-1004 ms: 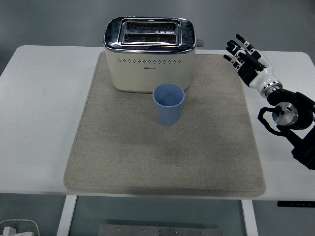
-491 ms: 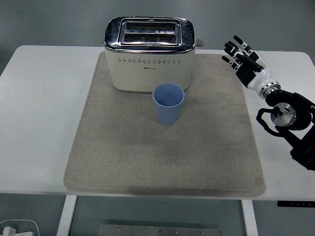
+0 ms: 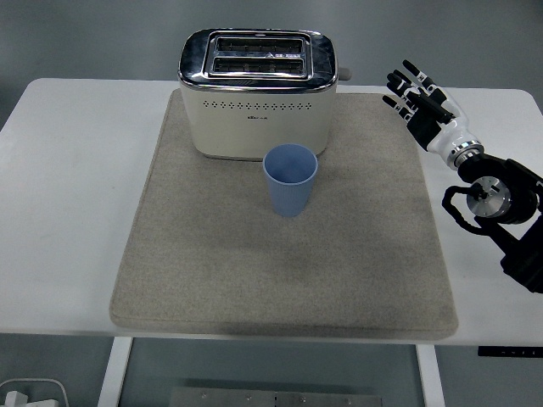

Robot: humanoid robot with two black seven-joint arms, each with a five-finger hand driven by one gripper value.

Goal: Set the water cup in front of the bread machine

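Head view, 1 arm in shot. Blue water cup (image 3: 290,180) stood upright on the grey mat (image 3: 212,271), just beside and on the near side of the bread machine (image 3: 257,93), a cream-and-chrome toaster w/ 2 slots sitting at the mat's far edge. Cup appeared empty, mouth up, slightly right of the toaster's centre. Narrow gap or contact betw. cup rim and toaster base: couldn't tell from this angle.

Right hand (image 3: 424,106) was over the table (image 3: 68,170) by the mat's far right corner, well apart from the cup. Fingers (image 3: 405,86) were spread and extended, pointing away twd the far edge; grasped nothing. Forearm ran back to the right edge of frame. Left arm not in shot.

Step in hand, as judged: placement looked done. Cup already sat in front of the machine, nothing was gripping it, and the hand was clear of it. So this read as the release/retreat stage, or task end.

Next move, est.: little needed. If anything, bring the right arm back to rest at its side of the table, keeping the path outside the mat so the wrist doesn't sweep twd the cup. Cup is light and tall for its base, so any brush would likely tip it. No regrasp seemed called for unless tighter centring on the toaster was wanted.
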